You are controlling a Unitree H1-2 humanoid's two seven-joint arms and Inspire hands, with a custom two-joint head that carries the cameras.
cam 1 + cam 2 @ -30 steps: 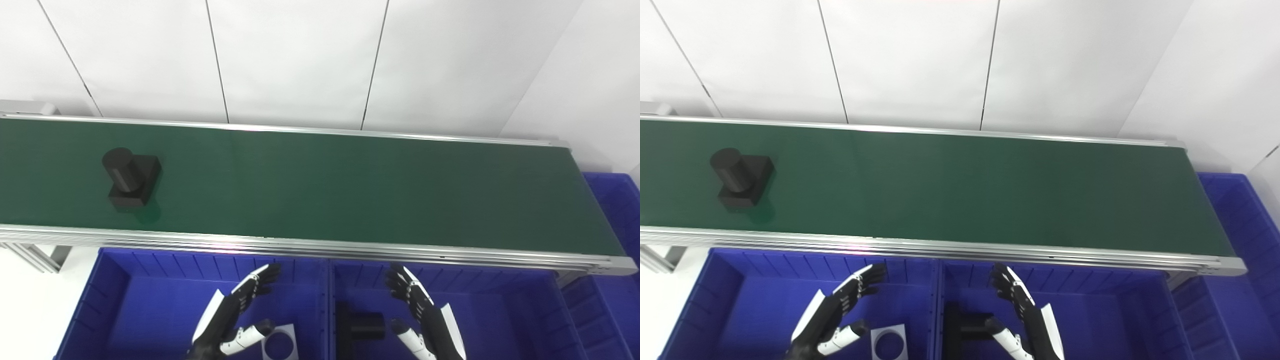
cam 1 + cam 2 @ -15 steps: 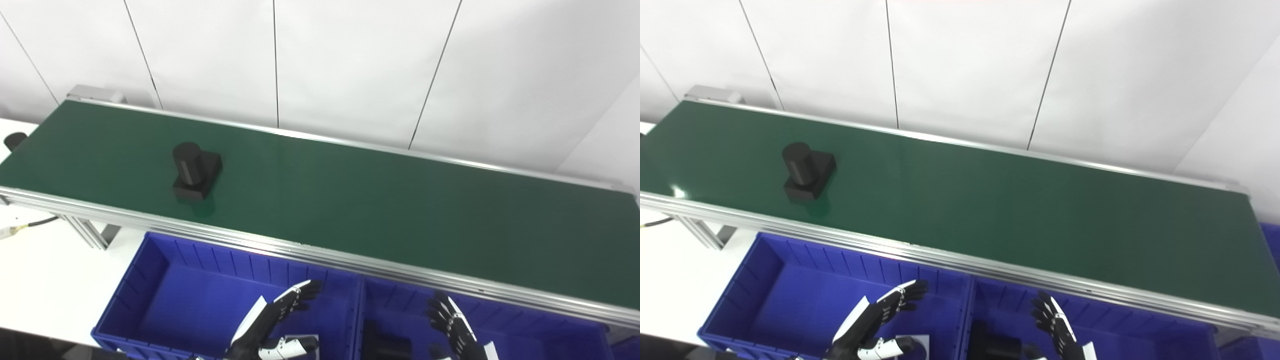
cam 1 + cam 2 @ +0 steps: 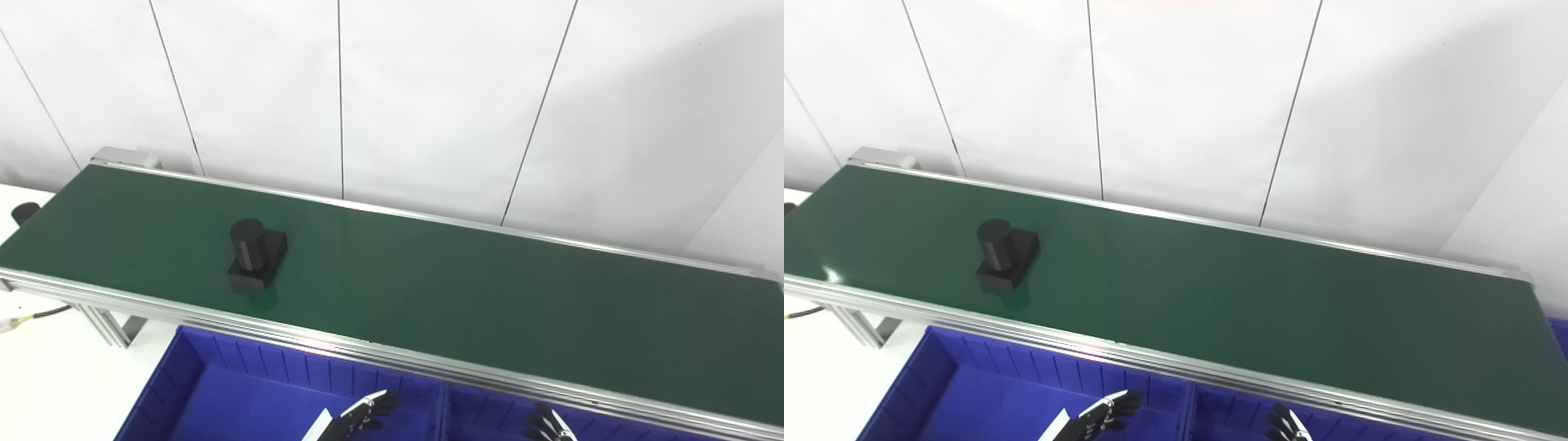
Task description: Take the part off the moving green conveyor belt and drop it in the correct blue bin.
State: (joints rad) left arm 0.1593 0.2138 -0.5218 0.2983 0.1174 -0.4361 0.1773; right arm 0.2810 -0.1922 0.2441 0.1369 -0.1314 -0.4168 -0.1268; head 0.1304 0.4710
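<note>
Riding the green conveyor belt in the left eye view, a black part is standing toward its left end, cylinder upright on a square base. The left robot hand is hovering empty over a blue bin, fingers spread.

Showing in the right eye view, the right robot hand is peeking in at the bottom edge, fingertips splayed, holding nothing.

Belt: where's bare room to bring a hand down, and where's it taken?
The belt is bare from the black part rightward to its right end, rail to rail, and a shorter strip is free left of the part. Only the part occupies it. The left hand and right hand are low over the blue bins, fingers spread.
</note>
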